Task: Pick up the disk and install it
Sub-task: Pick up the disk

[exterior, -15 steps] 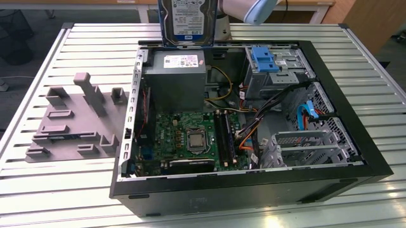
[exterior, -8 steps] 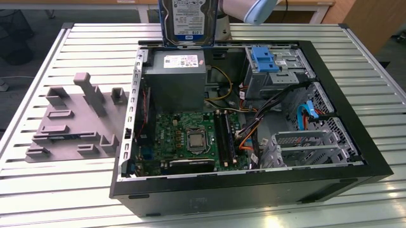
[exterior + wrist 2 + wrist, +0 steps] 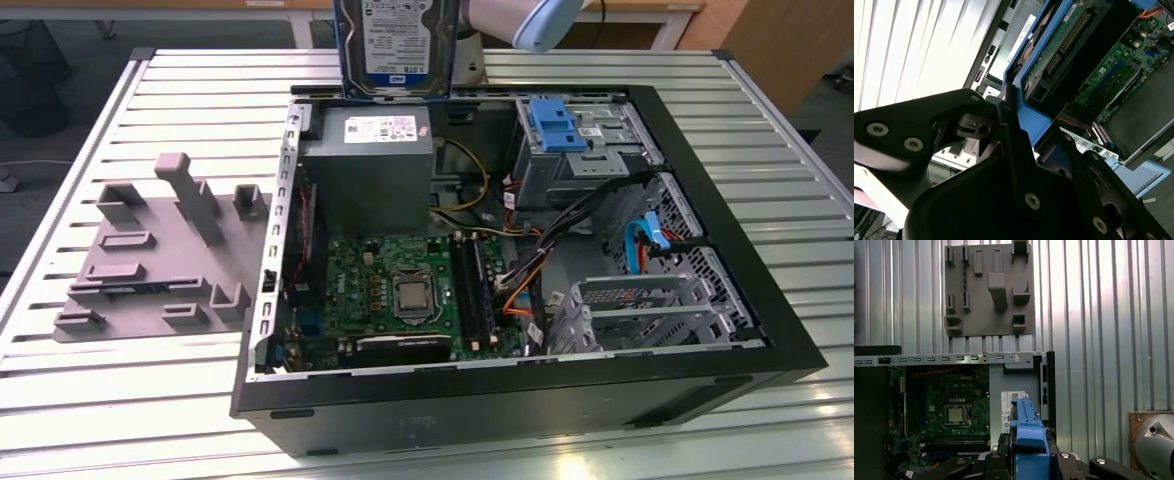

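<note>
**Disk** (image 3: 398, 45): silver drive, hanging upright in the air over the far rim of the case (image 3: 534, 400) and just above the power supply (image 3: 367, 170). Its white-and-blue printed label is facing the exterior view. In the second wrist view its green circuit-board side and blue rail frame (image 3: 1029, 117) are showing.

**Gripper** (image 3: 1036, 132): black fingers (image 3: 1009, 145) are pressing on the blue frame from both sides, pinching the disk. In the first wrist view the frame is sticking out between them.

**Arm** (image 3: 541, 20): a white and pale-blue link is showing at the top edge of the exterior view, just beside the disk.

**Case**: black tower, lying on its side with the side panel off. It is holding:
- the power supply, a grey box in the far corner with a small white sticker (image 3: 380, 128) carrying print and colour marks
- a green motherboard (image 3: 400, 290) with a silver processor in its socket (image 3: 411, 298)
- a blue bracket (image 3: 558, 125) sitting in the far drive bay
- a metal drive cage (image 3: 641, 310) in the near corner
- loose cables (image 3: 527, 270), black, orange and blue

**Fixture plate** (image 3: 160, 250): grey, with raised blocks and posts, lying beside the case on the exterior view's left.

**Table** (image 3: 107, 400): slatted metal, carrying the case and the plate.
</note>
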`<state>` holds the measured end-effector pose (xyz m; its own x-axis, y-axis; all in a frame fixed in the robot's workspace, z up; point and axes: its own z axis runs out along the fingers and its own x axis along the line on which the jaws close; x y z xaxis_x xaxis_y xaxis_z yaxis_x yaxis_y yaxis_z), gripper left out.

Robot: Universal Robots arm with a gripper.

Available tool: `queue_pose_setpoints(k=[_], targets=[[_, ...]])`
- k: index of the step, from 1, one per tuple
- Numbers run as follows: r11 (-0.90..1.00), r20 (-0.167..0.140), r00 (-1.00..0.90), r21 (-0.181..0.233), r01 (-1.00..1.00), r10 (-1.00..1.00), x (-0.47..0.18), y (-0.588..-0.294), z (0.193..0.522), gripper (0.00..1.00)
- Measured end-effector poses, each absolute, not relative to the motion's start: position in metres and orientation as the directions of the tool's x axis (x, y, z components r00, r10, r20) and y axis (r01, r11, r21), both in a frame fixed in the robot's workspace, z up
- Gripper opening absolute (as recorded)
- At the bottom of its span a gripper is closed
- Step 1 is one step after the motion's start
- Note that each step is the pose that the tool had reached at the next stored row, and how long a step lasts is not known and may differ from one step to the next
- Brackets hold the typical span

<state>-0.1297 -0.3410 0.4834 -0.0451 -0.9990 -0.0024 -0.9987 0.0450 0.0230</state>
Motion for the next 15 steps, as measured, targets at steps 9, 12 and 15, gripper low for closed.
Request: queue_pose_setpoints(k=[9,12,15], targets=[[0.045,-0.002,-0.045,0.023,-0.999,-0.999,-0.130,-0.346,0.483,0.36],[0.045,-0.002,-0.045,0.023,-0.999,-0.999,-0.130,-0.349,0.483,0.36],[0.045,-0.002,-0.045,0.023,-0.999,-0.999,-0.130,-0.351,0.483,0.36]])
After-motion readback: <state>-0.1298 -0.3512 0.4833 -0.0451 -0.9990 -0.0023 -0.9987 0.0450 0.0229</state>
